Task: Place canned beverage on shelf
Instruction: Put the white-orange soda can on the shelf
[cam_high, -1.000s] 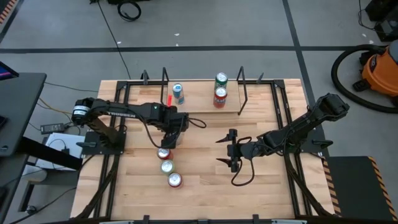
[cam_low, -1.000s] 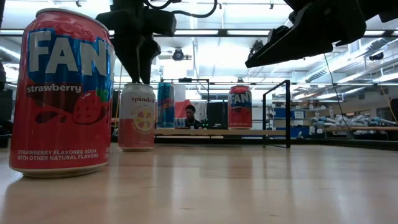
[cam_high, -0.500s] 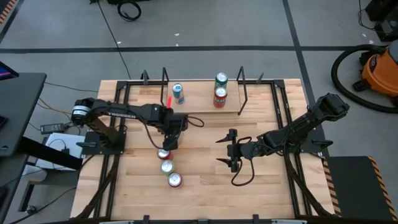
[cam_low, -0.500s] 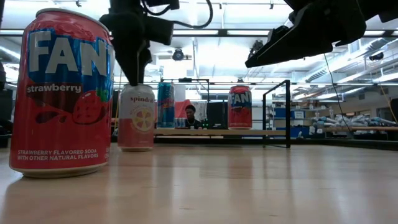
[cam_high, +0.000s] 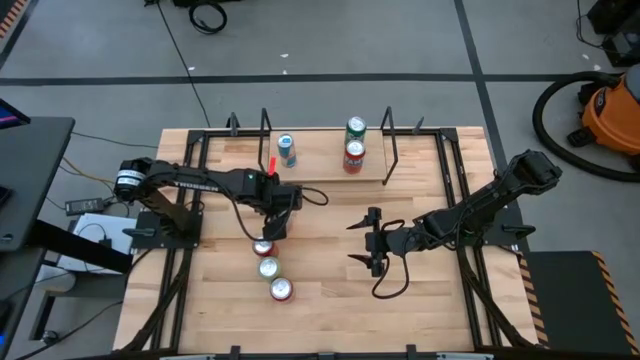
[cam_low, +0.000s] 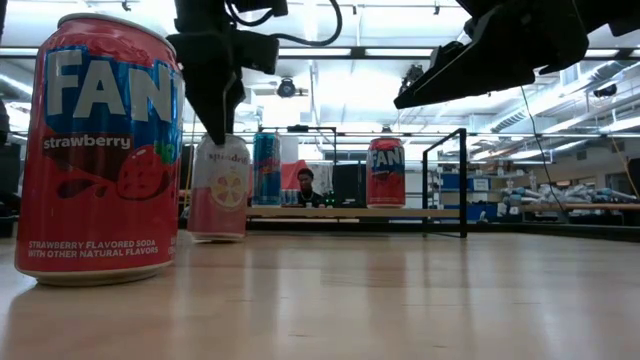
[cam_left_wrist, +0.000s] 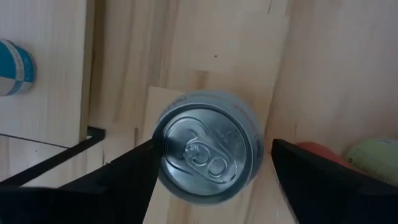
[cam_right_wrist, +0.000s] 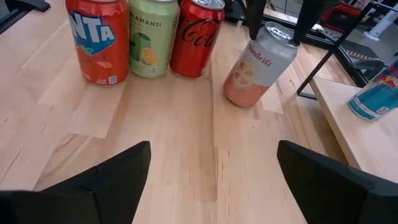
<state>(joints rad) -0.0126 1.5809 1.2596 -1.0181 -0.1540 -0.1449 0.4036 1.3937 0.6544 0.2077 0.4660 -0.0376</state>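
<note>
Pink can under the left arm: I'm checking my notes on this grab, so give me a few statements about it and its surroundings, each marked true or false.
1. The pink can leans to one side in the left gripper. True.
2. The right gripper holds a can. False: it is open and empty above the table.
3. The shelf carries three cans. True.
4. The pink can already stands on the shelf. False: it is over the table in front of the shelf, beside the row of three cans.
</note>
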